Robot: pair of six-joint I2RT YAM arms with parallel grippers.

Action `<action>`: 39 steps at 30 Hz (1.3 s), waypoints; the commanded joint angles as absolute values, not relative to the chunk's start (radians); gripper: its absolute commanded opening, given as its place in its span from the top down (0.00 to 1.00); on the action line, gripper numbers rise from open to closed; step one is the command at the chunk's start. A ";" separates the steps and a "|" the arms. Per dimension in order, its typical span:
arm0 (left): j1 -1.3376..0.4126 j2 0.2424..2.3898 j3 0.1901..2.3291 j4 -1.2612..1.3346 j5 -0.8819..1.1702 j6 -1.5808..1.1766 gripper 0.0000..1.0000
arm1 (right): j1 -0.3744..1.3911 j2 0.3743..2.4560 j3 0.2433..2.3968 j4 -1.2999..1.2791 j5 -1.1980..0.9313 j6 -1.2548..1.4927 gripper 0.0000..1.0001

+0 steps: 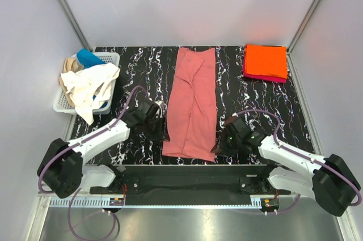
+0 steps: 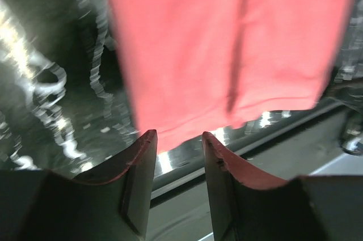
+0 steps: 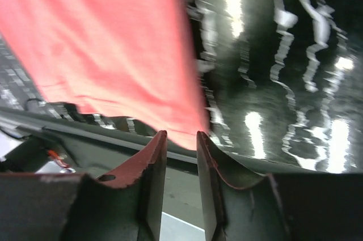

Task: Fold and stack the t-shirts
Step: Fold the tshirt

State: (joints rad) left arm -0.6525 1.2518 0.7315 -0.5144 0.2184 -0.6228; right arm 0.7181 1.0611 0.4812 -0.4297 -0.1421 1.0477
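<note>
1. The salmon-pink t-shirt (image 1: 190, 105) lies mid-surface (image 1: 255, 110) as a long strip running far to near. I judge the crosswise fold is next.
2. That calls for pinching both near corners and carrying them far.
3. The left claw (image 2: 177, 144) and right claw (image 3: 180, 142) are both released, with the hem just beyond their tips.
4. Only the top view shows the folded orange t-shirt (image 1: 265, 59) at far right.

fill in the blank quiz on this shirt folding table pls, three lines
1. The orange t-shirt lies folded on top of a ____ one.
2. The cream-white t-shirt hangs over the rim of the white ____.
3. The left gripper and right gripper, jaws apart, sit at the near edge of the ____ t-shirt.

Missing words: magenta; basket; salmon-pink.
</note>
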 commanded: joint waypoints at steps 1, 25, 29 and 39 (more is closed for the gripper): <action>-0.640 1.238 0.690 -0.523 0.213 -0.610 0.57 | 0.719 1.037 0.443 -0.459 -0.138 1.074 0.65; -0.640 1.270 0.563 -0.385 0.268 -0.667 0.86 | 0.724 0.945 0.314 -0.321 -0.184 1.146 0.64; -0.641 1.267 0.560 -0.377 0.275 -0.675 0.95 | 0.733 0.913 0.334 -0.339 -0.170 1.152 0.60; -0.660 1.264 0.558 -0.367 0.278 -0.689 1.00 | 0.779 0.972 0.341 -0.333 -0.115 1.160 0.55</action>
State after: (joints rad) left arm -0.6521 1.2949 0.5640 -0.3996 0.2535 -0.6800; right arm 0.7517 0.9588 0.3122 -0.3382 -0.1680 1.1481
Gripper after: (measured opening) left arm 0.012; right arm 0.446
